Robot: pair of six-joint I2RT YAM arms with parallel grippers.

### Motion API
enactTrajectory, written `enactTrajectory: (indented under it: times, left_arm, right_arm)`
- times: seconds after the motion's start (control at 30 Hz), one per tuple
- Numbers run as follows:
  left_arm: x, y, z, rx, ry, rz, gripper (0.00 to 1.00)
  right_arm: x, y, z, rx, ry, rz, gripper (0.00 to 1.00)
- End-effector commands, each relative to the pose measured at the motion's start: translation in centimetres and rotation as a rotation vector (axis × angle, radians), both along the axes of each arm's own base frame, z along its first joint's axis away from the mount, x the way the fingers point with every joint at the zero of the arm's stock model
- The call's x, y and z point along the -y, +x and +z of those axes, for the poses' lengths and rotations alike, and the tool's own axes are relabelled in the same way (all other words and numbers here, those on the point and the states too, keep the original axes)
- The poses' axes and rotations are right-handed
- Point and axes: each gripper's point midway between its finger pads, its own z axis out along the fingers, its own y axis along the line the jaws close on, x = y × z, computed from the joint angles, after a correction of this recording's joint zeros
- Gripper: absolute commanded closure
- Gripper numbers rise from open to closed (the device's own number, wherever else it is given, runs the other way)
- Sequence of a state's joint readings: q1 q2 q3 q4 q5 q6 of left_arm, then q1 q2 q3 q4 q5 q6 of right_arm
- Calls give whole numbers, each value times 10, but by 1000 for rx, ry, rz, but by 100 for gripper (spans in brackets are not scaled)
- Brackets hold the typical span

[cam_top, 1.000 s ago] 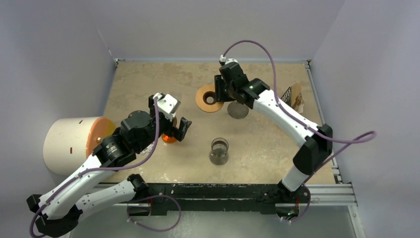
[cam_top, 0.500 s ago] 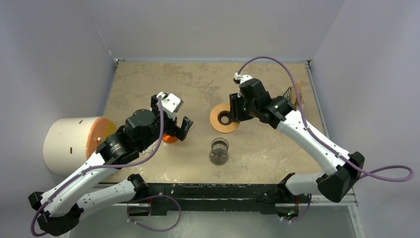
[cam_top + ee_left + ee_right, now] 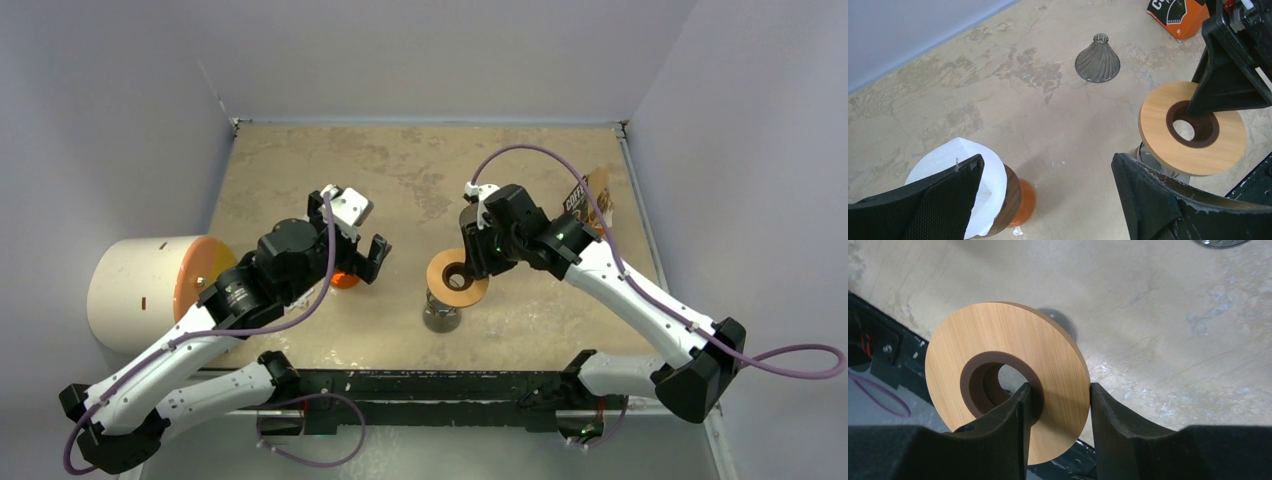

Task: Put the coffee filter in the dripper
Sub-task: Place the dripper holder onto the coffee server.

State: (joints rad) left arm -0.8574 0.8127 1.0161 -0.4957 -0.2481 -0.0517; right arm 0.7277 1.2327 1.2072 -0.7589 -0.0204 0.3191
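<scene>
Right gripper [image 3: 1058, 396] clamped on wooden ring [image 3: 998, 340] above smoky glass cup [image 3: 440, 318], left gripper [image 3: 1048, 167] jaws wide apart over coffee filter [image 3: 993, 175]

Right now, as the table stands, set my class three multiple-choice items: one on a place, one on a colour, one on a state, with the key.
1. Where is the ribbed glass cone?
A. on a shelf
B. on the table, wide end down
C. balanced on its narrow end

2. What colour is the vessel under the paper filter?
A. blue
B. green
C. orange

3. What are the right gripper's jaws doing?
A. gripping the wooden ring
B. standing open and empty
C. gripping a spoon

Key:
1 B, its wide mouth rests on the tabletop.
2 C, orange glass shows below the filter.
3 A, the ring's edge sits between them.
</scene>
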Motion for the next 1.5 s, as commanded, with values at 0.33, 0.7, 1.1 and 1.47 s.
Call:
enactTrajectory:
  times: [0.33, 0.7, 1.1, 1.47]
  left_arm:
    - [0, 2, 5, 8, -22, 13, 0]
    - [-1, 2, 6, 10, -25, 14, 0]
    - [0, 3, 5, 7, -22, 14, 0]
    - [0, 3, 4, 5, -20, 13, 1]
  right_arm:
    - [-33, -15, -5, 10, 69, 106, 100]
    - [-40, -13, -24, -6, 36, 106, 100]
    - [-28, -18, -41, -21, -4, 87, 100]
    - [-27, -16, -49, -19, 3, 54, 100]
